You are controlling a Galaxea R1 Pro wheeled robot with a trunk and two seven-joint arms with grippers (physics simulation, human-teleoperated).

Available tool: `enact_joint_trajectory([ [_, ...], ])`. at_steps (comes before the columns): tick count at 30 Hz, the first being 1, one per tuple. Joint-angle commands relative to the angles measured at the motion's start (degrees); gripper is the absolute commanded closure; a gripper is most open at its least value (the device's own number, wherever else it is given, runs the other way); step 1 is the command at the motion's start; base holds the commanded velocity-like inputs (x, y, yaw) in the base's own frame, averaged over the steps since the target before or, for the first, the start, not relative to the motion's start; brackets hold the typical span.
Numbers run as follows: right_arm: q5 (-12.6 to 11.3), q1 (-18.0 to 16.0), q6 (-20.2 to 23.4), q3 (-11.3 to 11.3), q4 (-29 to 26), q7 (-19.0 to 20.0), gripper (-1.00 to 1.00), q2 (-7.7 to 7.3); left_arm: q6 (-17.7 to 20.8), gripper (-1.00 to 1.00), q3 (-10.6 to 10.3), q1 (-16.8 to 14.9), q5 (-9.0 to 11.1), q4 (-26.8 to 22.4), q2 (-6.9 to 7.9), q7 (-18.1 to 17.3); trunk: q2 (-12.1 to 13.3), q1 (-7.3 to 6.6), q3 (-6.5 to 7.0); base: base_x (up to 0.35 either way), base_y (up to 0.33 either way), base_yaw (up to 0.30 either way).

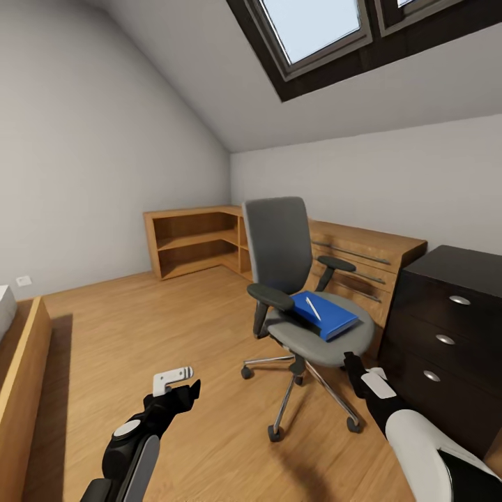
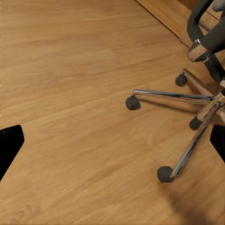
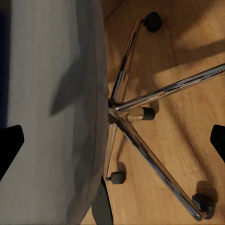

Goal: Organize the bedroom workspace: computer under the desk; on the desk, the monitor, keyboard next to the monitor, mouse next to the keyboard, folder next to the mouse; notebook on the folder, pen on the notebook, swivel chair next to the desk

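Note:
The swivel chair (image 1: 293, 279) stands mid-room, its grey seat (image 3: 51, 112) above a chrome star base (image 2: 187, 98). On the seat lies the bright-blue folder (image 1: 329, 318) with the pale pen (image 1: 313, 308) resting on top. My right gripper (image 1: 355, 368) hovers open at the seat's near edge, right of the folder, and its wrist view looks down past the seat rim onto the base (image 3: 140, 108). Left of the chair, my left gripper (image 1: 178, 387) is open and empty over bare floor. The desk, monitor, keyboard, mouse, computer and notebook are out of view.
A black drawer unit (image 1: 446, 335) with round silver knobs stands close on the right. Low light-wood shelving (image 1: 195, 240) runs along the back wall behind the chair. A wooden bed frame (image 1: 21, 376) borders the left. Open wood floor (image 1: 139, 328) lies between.

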Motion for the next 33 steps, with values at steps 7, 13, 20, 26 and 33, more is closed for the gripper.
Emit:
enact_joint_trajectory([
  [7, -0.56, -0.02, 0.03, 0.09, -0.09, -0.23, -1.00, 0.03, 0.10, -1.00, -0.02, -0.03, 0.61, -0.07, 0.03, 0.51, -0.03, -0.01, -0.06, 0.200, 0.050, 0.000],
  [13, -0.55, -0.02, 0.03, 0.09, -0.09, -0.23, -1.00, 0.03, 0.05, -1.00, -0.05, -0.03, 0.61, -0.07, 0.03, 0.58, -0.03, -0.01, -0.06, 0.074, 0.007, 0.000],
  [20, -0.54, -0.02, 0.03, 0.09, -0.05, -0.17, -1.00, 0.03, 0.03, -1.00, -0.10, -0.03, 0.61, -0.07, 0.03, 0.59, -0.03, -0.01, -0.06, 0.271, 0.000, 0.000],
  [26, -0.50, -0.02, -0.02, 0.09, -0.01, -0.15, -1.00, 0.03, 0.03, -1.00, -0.11, -0.03, 0.61, -0.07, 0.03, 0.59, -0.03, -0.01, -0.06, 0.319, 0.000, 0.000],
  [33, -0.48, -0.02, -0.06, 0.09, 0.00, -0.14, -1.00, 0.14, 0.03, -1.00, -0.11, -0.03, 0.61, -0.07, 0.00, 0.59, -0.03, -0.01, -0.06, 0.322, 0.000, 0.000],
])
